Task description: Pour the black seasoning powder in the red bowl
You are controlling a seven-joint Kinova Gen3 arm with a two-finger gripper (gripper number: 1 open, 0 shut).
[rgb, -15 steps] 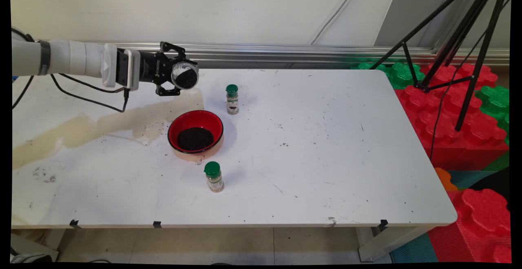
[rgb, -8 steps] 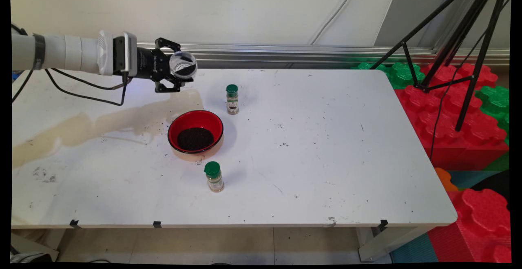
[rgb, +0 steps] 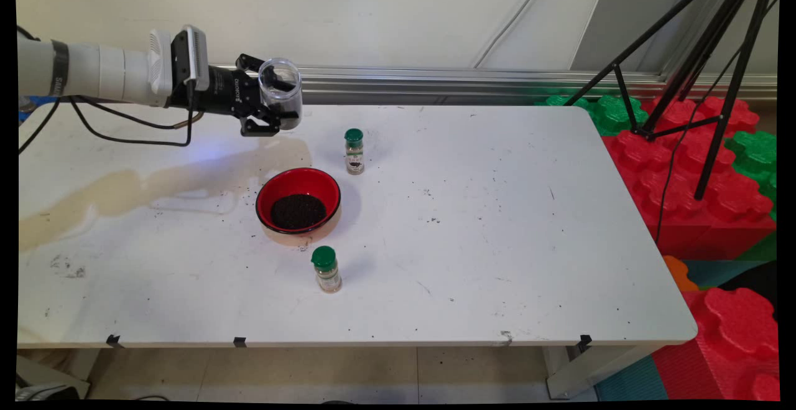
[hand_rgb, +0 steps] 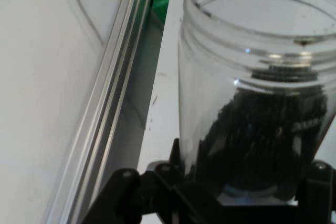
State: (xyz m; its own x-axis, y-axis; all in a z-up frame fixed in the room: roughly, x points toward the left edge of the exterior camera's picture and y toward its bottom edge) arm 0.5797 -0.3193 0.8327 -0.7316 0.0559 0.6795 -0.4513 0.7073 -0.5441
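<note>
My gripper (rgb: 266, 106) is shut on a clear open jar (rgb: 281, 91), held in the air above the table's far left part, nearly upright with its mouth up. Black grains fill its lower part. In the hand view the clear jar (hand_rgb: 257, 93) fills the right side, dark grains at its bottom, between my black fingers (hand_rgb: 157, 182). Below and to the right on the table stands a red bowl (rgb: 298, 206) with a heap of black grains inside.
A green-capped spice jar (rgb: 354, 151) stands behind the bowl, another green-capped jar (rgb: 326, 269) in front of it. My arm's brownish shadow (rgb: 155, 186) runs across the table's left part. A tripod (rgb: 696, 55) and red and green foam blocks (rgb: 715, 167) stand at the right.
The gripper has risen a little and rotated, turning the jar from lying on its side to nearly upright. The grains have settled to its bottom.
</note>
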